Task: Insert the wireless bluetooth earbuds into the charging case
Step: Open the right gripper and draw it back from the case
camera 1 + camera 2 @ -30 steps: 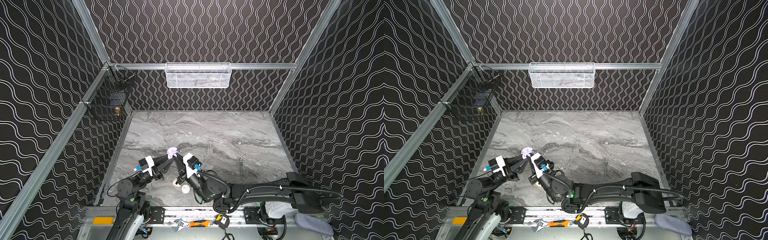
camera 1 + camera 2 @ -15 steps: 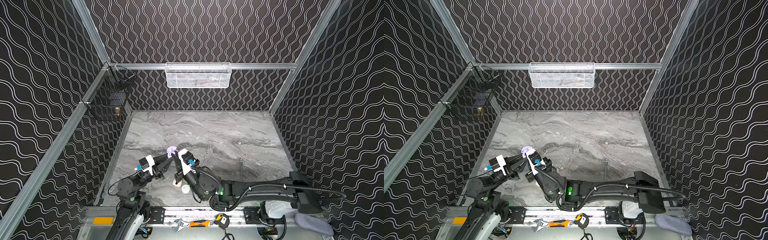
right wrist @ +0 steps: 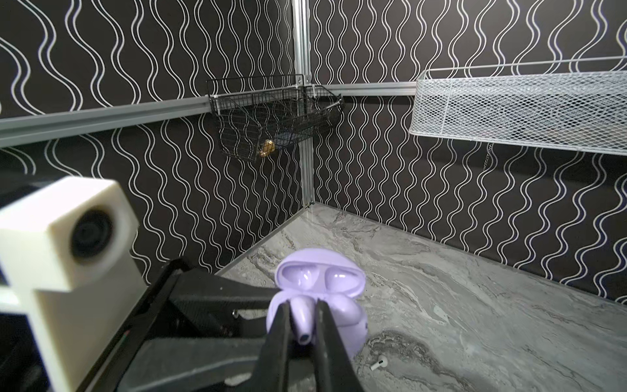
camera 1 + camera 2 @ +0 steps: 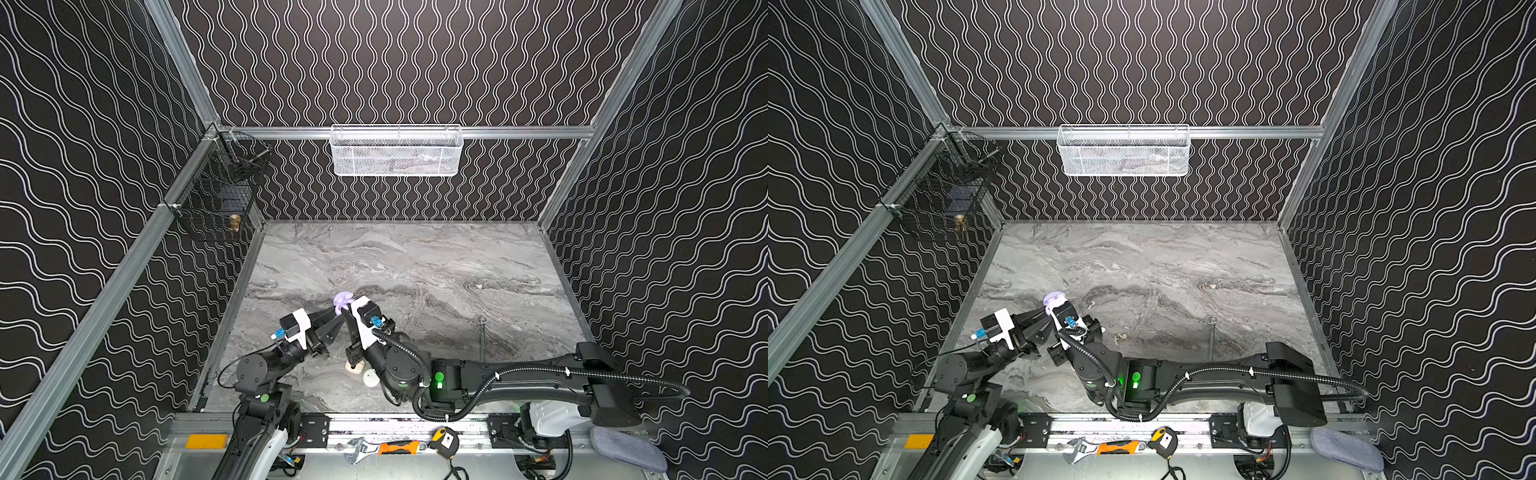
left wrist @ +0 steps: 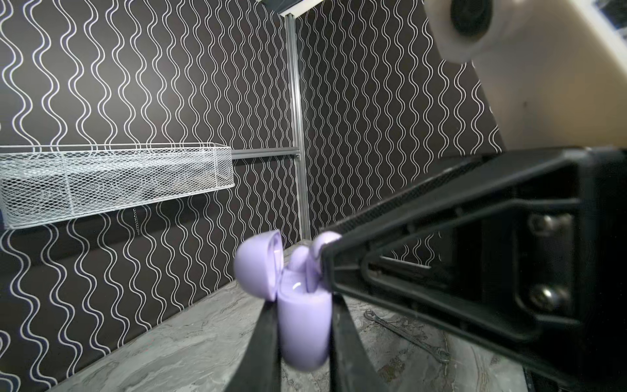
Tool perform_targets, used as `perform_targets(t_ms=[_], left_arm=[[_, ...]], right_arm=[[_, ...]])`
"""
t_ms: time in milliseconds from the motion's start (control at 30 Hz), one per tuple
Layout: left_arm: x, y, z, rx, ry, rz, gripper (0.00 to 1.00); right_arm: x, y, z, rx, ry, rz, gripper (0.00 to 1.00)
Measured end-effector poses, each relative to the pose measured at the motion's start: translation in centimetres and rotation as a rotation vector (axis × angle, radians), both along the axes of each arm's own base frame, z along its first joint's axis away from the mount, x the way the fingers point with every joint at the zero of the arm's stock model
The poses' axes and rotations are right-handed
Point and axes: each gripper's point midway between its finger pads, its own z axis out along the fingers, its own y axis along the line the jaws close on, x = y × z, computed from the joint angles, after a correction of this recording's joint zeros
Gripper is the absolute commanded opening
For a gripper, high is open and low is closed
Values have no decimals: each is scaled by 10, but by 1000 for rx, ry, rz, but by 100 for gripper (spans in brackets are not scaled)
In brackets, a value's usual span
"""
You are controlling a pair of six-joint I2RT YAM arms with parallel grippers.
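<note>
My left gripper (image 5: pixel 303 305) is shut on the body of a pale lavender charging case (image 5: pixel 303 325), held above the table with its lid (image 5: pixel 258 268) swung open. In both top views the case (image 4: pixel 343 300) (image 4: pixel 1054 300) sits where the two grippers meet, at the left front. My right gripper (image 3: pixel 303 312) is shut on a lavender earbud (image 3: pixel 303 320), stem pointing back at the wrist camera, right at the case's open mouth (image 3: pixel 319 275). Whether the bud touches its socket I cannot tell. A white earbud (image 3: pixel 379 364) lies on the marble beside the case.
A cream case (image 4: pixel 354 368) and a white case (image 4: pixel 370 378) lie on the table under the right arm. A long steel wrench (image 4: pixel 482 336) lies right of centre. A white mesh basket (image 4: pixel 397 151) hangs on the back wall and a black wire basket (image 4: pixel 220 199) on the left wall.
The right gripper has moved a little left and back, bringing the lavender earbud up to the open case. The left gripper and case have stayed in place.
</note>
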Motion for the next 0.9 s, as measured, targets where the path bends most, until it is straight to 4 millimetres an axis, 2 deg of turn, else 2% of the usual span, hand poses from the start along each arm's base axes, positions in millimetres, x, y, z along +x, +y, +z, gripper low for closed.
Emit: perform_targets(t_ms=[67,200,367,433,633,767,900], left_arm=[[1,0,-1,1,3,0,0],[1,0,1,-2,-2,2,0],[2,0,1,-2,-4,1,0],[1,-1,2,-1,-11,-3,0],[0,0,5,-2,-33,1,0],[3,-1,3,8,-30,6,0],[4,-1,2,8,-28,5,0]], right_arm=[[0,0,-1,0,8,-1,18],[1,-1,-3,5,23,-8,35],[2,-3,-3,-6,24,-12,47],[0,-4,-1,-12,24,1,49],[-8,-23,13,25,43,52,47],[-12,-43,18,59,61,76,32],[-12,-58,20,84,76,75,22]])
